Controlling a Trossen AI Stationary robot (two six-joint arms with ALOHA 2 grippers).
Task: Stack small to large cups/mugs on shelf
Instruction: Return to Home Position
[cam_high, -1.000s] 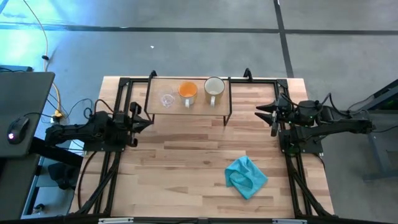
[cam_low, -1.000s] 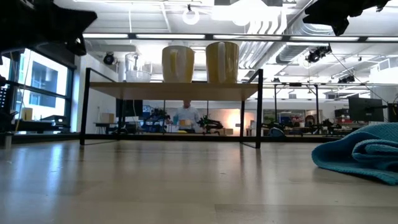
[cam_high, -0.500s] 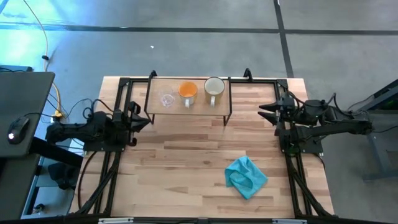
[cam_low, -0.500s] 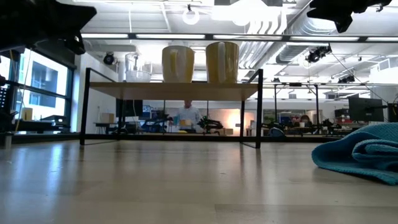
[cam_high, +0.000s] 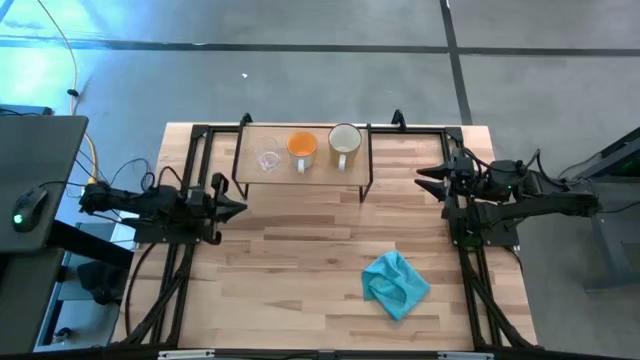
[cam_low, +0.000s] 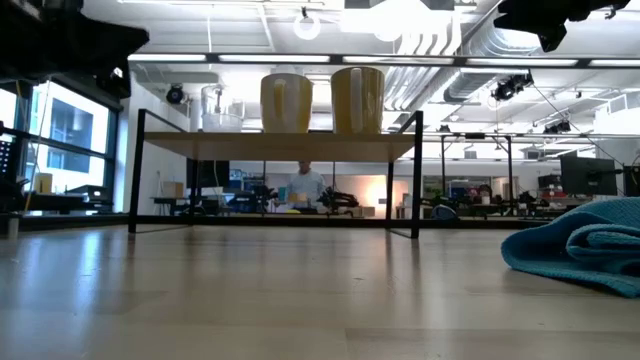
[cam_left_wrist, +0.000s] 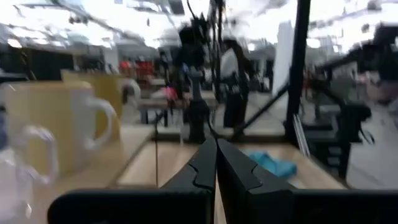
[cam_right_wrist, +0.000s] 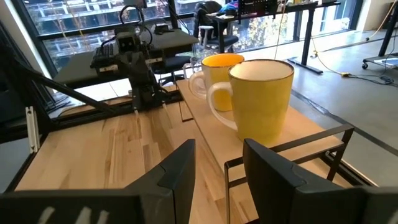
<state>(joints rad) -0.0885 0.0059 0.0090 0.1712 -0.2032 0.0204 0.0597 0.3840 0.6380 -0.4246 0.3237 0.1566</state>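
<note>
The light-wood shelf (cam_high: 302, 172) stands on black wire legs at the table's far side. On its board stand three vessels in a row: the clear glass cup (cam_high: 268, 160), the orange mug (cam_high: 302, 147) and the cream-white mug (cam_high: 344, 141); the low view shows them upright, glass cup (cam_low: 220, 108), orange mug (cam_low: 286, 103), cream-white mug (cam_low: 357, 100). My left gripper (cam_high: 242, 209) is shut (cam_left_wrist: 216, 158) and hovers left of the shelf, nearer the table's near edge. My right gripper (cam_high: 419, 178) is open (cam_right_wrist: 217, 158), right of the shelf, its fingers pointing toward the cream-white mug (cam_right_wrist: 261, 99).
A crumpled teal-blue cloth (cam_high: 396, 283) lies on the tabletop toward the near right, also in the low view as a cloth (cam_low: 580, 250). Black arm frames run along both table sides. Bare wood lies between the shelf and the near edge.
My left arm has stretched out; its shut gripper has shifted slightly toward the table's near edge. My right gripper has barely moved. The cups, shelf and cloth have stayed in place.
</note>
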